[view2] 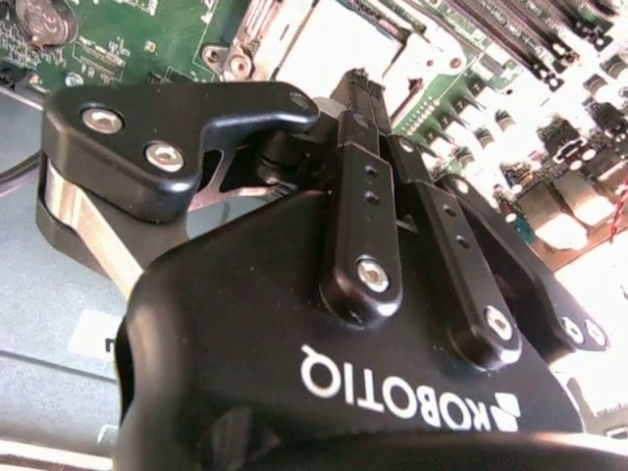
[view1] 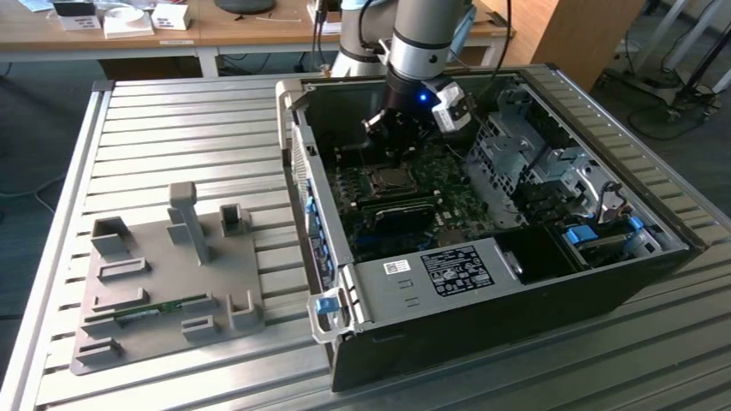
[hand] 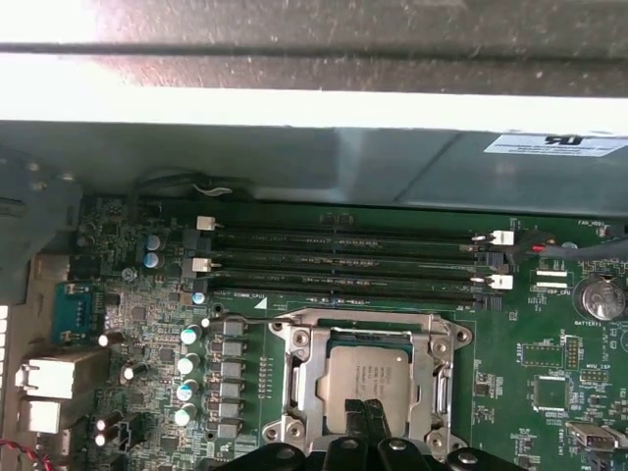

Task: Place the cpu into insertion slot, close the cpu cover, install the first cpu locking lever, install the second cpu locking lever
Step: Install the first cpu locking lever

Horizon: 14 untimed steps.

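Note:
The cpu (hand: 365,375) lies flat in the insertion slot (view1: 395,179), its silver-grey top showing. The cpu cover (hand: 302,378), a shiny metal frame, is folded down around the chip. A thin wire lever (hand: 240,321) runs along the socket side nearest the memory sticks. My gripper (hand: 369,414) hangs just over the chip's edge with its black fingers (view2: 359,147) pressed together and nothing between them. In the exterior view the gripper (view1: 395,152) reaches down into the open computer case, right above the socket.
Long black memory sticks (hand: 343,263) lie beside the socket. Case walls (view1: 300,145) and a metal drive cage (view1: 537,163) hem in the board. A labelled power supply (view1: 457,270) sits at the case's near end. A grey fixture block (view1: 171,274) stands on the slatted table.

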Motion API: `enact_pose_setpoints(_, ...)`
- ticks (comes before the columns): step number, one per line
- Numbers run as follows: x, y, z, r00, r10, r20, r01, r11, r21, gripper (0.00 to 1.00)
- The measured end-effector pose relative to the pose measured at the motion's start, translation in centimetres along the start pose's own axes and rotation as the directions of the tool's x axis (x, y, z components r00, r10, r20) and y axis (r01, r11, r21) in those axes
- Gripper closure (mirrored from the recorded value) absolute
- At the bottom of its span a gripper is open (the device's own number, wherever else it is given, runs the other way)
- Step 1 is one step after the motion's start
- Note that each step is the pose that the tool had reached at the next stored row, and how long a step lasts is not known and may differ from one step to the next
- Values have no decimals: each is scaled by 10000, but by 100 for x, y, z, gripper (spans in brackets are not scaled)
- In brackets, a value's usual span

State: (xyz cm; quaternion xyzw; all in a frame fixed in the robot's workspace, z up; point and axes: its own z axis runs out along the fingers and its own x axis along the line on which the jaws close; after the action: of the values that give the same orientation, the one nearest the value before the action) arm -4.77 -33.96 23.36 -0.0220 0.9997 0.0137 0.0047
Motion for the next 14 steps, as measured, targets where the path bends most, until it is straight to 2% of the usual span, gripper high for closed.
enact_pose_setpoints(7, 99, 3, 3, 10000, -3, 12, 3, 10000, -1, 89)
enact_pose_setpoints(11, 107, 3, -4, 10000, -4, 9, 4, 10000, -1, 89)
enact_pose_setpoints(14, 106, 5, -57, 10000, -3, 12, 3, 10000, -6, 89)
